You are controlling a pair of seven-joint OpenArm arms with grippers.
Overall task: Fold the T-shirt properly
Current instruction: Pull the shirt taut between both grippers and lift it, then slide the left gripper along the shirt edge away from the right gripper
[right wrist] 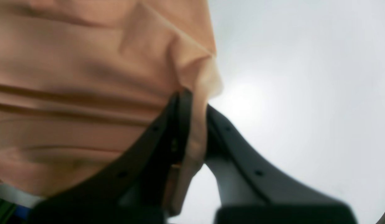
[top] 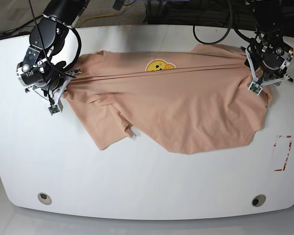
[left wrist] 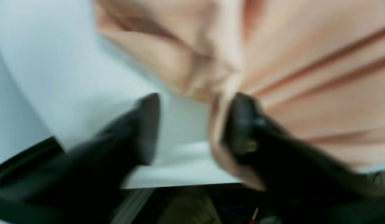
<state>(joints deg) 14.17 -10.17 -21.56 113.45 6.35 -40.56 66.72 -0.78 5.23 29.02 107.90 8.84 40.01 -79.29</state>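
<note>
Across the far half of the counter (top: 147, 196), the T-shirt (top: 186, 112) lies stretched between both arms, print up, its hem sagging toward the near edge. The right tool (right wrist: 194, 124), near the left edge, is clamped narrow on a fabric edge. The left tool (left wrist: 192, 124), near the right edge, stands wide; cloth drapes over one finger (left wrist: 242, 124), though motion blur makes real grip uncertain. Judged step: tensioning the garment before laying it flat. To do it well, both ends should travel level and together, keeping the taut ridge straight so no pleats set. One sleeve near the left edge is crumpled; the collar cannot be made out.
</note>
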